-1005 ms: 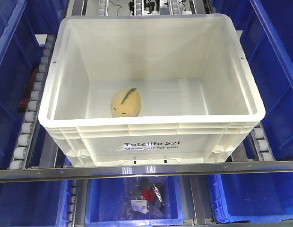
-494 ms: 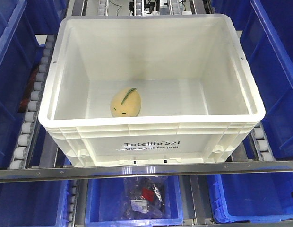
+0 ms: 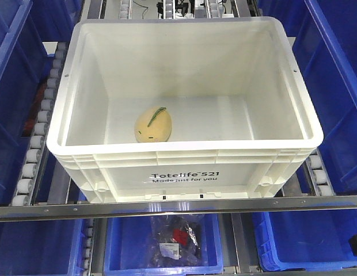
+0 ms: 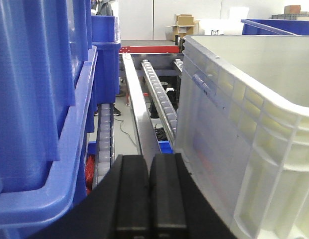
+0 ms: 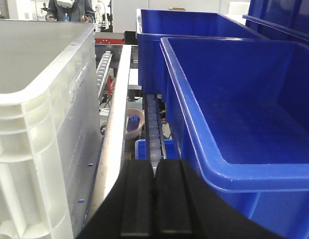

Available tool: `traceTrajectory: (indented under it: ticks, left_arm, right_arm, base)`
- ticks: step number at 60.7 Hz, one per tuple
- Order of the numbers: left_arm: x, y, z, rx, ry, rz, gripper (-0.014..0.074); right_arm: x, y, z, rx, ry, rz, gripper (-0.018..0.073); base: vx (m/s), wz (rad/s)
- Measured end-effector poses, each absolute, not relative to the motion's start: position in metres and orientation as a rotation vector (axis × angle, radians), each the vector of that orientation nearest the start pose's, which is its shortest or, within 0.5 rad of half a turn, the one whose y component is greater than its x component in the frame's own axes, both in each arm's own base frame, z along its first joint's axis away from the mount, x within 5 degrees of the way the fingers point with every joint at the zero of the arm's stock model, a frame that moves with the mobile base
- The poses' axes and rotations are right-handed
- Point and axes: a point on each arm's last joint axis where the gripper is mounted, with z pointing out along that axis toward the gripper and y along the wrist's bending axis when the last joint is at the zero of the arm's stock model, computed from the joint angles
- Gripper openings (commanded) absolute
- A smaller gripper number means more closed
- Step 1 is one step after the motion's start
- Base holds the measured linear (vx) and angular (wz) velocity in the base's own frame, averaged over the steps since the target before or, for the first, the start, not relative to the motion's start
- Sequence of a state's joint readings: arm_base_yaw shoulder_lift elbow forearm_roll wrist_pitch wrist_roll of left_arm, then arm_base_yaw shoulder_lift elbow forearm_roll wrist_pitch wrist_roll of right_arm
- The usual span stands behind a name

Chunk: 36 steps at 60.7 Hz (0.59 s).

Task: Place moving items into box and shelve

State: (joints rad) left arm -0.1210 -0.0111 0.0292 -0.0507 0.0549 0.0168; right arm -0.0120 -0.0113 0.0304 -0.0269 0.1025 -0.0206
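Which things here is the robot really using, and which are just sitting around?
For the job:
- small yellow-orange mango-shaped item
- big white ribbed plastic crate
- left gripper, shut
- right gripper, shut

Just sitting around:
- blue plastic bins
- clear bag of dark items
- roller rails

Bright, even overhead light; sharp frames, soft shadows.

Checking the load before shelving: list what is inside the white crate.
Inside the white crate lies one yellow-orange mango-shaped item on the floor, left of centre. The near wall hides the floor strip just behind it.
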Motion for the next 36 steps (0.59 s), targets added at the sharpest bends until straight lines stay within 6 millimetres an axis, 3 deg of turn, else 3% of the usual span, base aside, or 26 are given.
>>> traceTrajectory:
  ticks: [36]
  left_arm:
    - [0.0564, -0.0071, 0.1989, 0.07, 1.556, -0.124, -0.0007]
  right_arm:
    - [0.0568, -0.0009, 0.1941, -0.022, 1.607, -0.044, -0.0006]
  base:
    - [0.0, 0.0]
